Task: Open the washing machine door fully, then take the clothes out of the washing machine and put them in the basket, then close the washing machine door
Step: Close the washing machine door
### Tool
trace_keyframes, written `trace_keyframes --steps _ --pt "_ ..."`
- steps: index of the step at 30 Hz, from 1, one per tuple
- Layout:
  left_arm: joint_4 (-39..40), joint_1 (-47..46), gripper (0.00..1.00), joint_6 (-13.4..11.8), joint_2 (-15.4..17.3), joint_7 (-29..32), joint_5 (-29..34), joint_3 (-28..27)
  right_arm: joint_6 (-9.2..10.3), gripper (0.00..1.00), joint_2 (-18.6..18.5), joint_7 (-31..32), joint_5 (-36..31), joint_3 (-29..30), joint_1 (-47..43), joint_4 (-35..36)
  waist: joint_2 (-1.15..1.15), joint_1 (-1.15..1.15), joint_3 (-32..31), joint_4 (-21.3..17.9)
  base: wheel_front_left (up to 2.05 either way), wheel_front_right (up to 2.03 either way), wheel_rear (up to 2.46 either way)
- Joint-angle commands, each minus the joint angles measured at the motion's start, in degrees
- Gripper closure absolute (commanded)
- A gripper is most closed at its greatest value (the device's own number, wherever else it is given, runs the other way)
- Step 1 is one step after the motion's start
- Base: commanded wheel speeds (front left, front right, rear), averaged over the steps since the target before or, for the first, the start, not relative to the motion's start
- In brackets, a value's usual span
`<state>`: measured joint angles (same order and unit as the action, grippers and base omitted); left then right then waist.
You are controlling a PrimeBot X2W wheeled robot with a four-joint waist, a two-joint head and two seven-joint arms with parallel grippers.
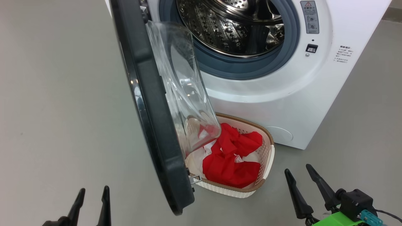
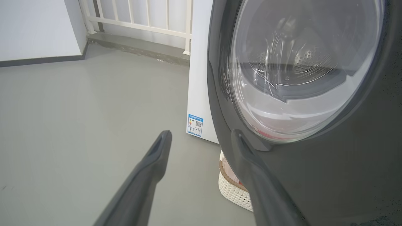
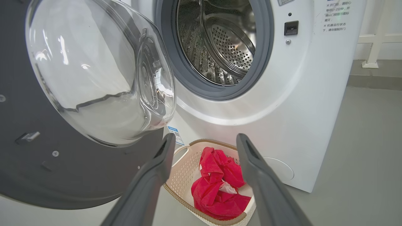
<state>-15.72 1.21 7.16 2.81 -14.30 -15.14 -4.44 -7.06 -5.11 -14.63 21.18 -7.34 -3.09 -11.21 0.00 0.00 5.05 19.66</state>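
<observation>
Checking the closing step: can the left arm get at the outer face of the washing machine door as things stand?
Probably yes. The left gripper, open, sits on the outer side of the washing machine door, and nothing stands between them.

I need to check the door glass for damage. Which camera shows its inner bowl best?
The right wrist view: almost the whole glass bowl faces it. The head view shows it side-on; the left wrist view shows its outer face, cropped.
</observation>
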Motion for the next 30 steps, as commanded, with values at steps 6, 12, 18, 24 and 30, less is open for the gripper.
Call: trace_keyframes --steps 6,12,18,24,30 --pt "4.96 1.22 0.0 -2.12 0.11 -0.69 6.92 -0.88 -0.43 0.0 -0.1 -0.37 0.19 -0.53 2.25 1.29 0.0 0.0 0.18 -0.1 0.0 0.0 0.0" --pt "5.9 1.99 0.0 -4.39 0.09 -0.7 6.07 1.46 -0.43 0.0 -0.07 -0.37 0.14 -0.07 2.4 1.32 0.0 0.0 0.48 -0.04 0.0 0.0 0.0" --pt "6.06 2.34 0.0 -5.35 0.08 -0.7 5.57 2.42 -0.43 0.0 -0.04 -0.37 0.11 0.1 2.34 1.17 0.0 0.0 0.44 0.02 0.0 0.0 0.0" --pt "6.36 2.53 0.0 -5.49 0.08 -0.7 5.55 2.47 -0.43 0.0 0.0 -0.37 0.2 -0.09 2.23 1.11 0.0 0.0 0.13 0.02 0.0 0.0 0.0" --pt "7.36 1.89 1.0 -3.32 0.08 -0.7 -3.94 0.56 -0.43 0.0 0.08 -0.37 0.24 -0.07 2.02 1.09 0.0 0.0 -0.05 0.13 0.0 0.0 0.0"
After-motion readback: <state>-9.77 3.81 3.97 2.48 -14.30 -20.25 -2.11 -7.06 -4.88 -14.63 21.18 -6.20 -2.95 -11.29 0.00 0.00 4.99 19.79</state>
